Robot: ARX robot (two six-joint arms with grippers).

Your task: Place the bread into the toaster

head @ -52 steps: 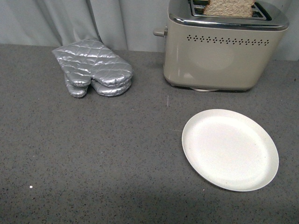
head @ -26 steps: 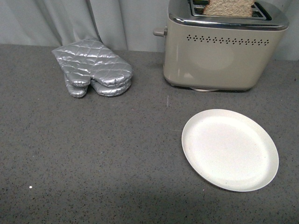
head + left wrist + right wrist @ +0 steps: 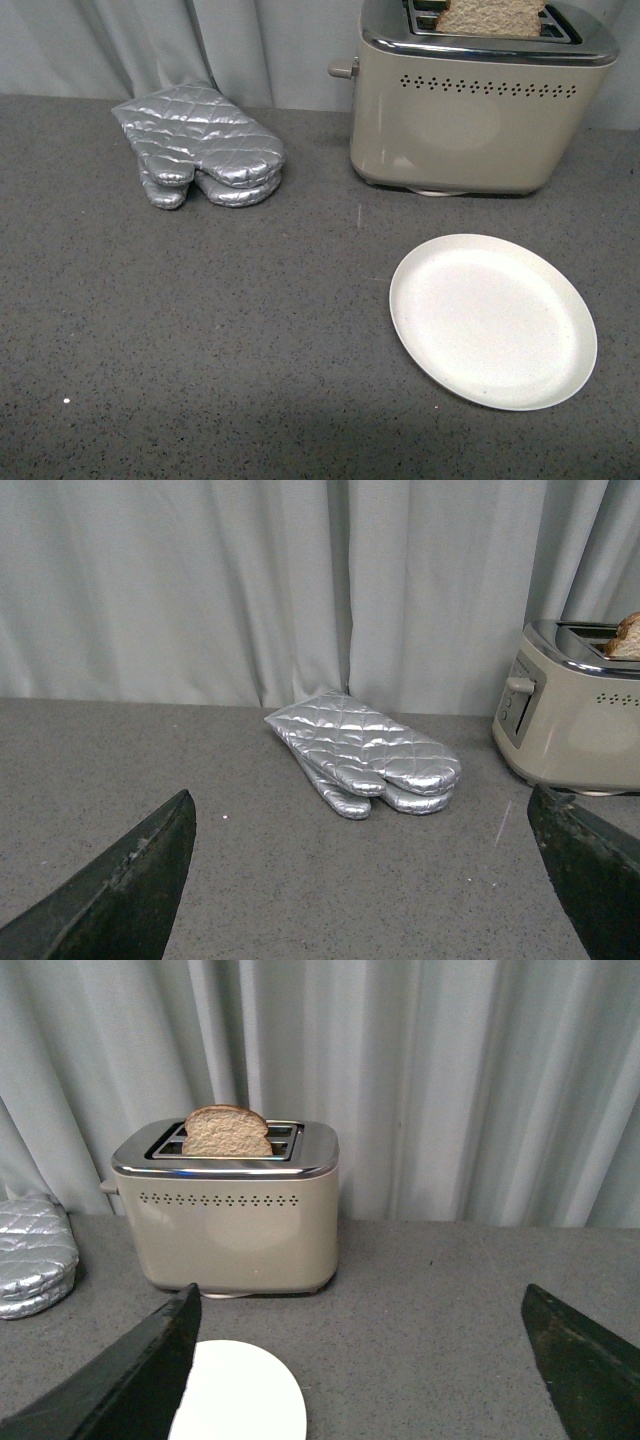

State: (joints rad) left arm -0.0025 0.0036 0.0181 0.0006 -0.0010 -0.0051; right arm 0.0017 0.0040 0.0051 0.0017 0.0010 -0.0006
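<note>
Bread (image 3: 490,17): one slice, standing upright in the slot nearer the robot of the toaster (image 3: 470,120), its top poking above the chrome.
Surroundings: silver oven mitts (image 3: 200,147), two stacked, left of the toaster and apart from it; one bare white plate (image 3: 492,320) in front of the toaster; grey counter (image 3: 220,340); pale curtain (image 3: 270,45) behind.
Left gripper (image 3: 365,880): spread wide, grasping nothing, facing the mitts.
Right gripper (image 3: 365,1360): spread wide, grasping nothing, facing the toaster.
Views: front camera shows neither arm; only the wrist cameras show the dark fingertips.

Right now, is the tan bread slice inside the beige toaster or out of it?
In. The tan bread slice stands upright in a slot of the beige toaster, its top protruding.
</note>
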